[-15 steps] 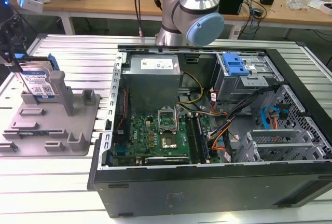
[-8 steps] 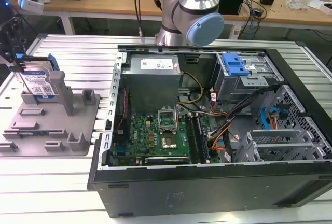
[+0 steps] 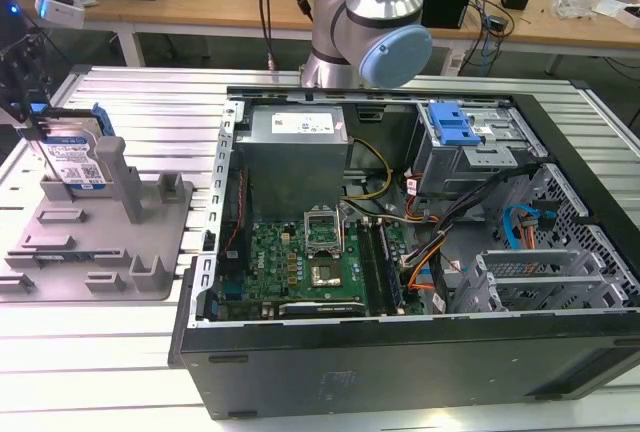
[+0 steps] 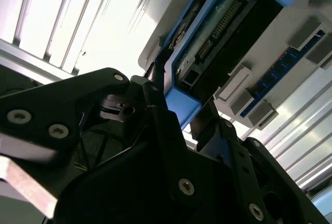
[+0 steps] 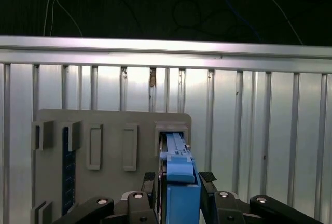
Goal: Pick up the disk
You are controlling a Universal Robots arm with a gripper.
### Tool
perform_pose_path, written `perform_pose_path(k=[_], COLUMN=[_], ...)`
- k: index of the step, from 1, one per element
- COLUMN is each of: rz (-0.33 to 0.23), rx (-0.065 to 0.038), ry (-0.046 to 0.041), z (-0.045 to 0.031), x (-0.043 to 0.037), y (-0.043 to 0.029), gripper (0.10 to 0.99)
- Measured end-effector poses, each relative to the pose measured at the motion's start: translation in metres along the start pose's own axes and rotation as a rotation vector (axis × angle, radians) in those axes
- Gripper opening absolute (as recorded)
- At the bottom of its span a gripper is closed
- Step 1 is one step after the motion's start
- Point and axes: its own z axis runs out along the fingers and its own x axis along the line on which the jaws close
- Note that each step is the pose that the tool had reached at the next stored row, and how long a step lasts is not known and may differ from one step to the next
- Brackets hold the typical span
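Two black fingers (image 5: 207, 178) of the pincer (image 5: 179, 179) stand one on each side of the disk (image 5: 181, 198), pressed against its blue side rail, so the pincer is clenched on the disk. The disk stands on edge between the jaws and runs straight out from the pincer. Its far end meets a slot at the corner of the fixture (image 5: 111, 130). I cannot tell whether that end rests in the slot or hangs just clear of it.

In the second wrist view, one finger lies along the blue rail, and the disk's dark connector end points toward the pincer.

In the exterior view, the white-and-blue label faces the camera just below the pincer. The grey fixture, with its upright posts, spreads out beneath the pincer and toward the exterior view's right. It lies flat on the slatted metal table (image 5: 259, 130).

Well away from the pincer, toward the exterior view's right, is an open case (image 3: 400, 362). Inside it are a power supply (image 3: 295, 147) and a green board (image 3: 300, 257). The arm (image 3: 375, 12) rises behind the case.
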Motion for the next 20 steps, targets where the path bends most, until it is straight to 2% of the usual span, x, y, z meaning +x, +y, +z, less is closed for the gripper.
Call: perform_pose_path(k=[14, 15, 16, 20], rz=[0.0, 0.0, 0.0, 0.0], rx=[0.0, 0.0, 0.0, 0.0], ry=[0.0, 0.0, 0.0001, 0.0], z=[0.0031, 0.0032, 0.0033, 0.0038], x=[0.0, 0.0, 0.0, 0.0], y=[0.0, 0.0, 0.0, 0.0001], gripper=[0.455, 0.443, 0.376, 0.369])
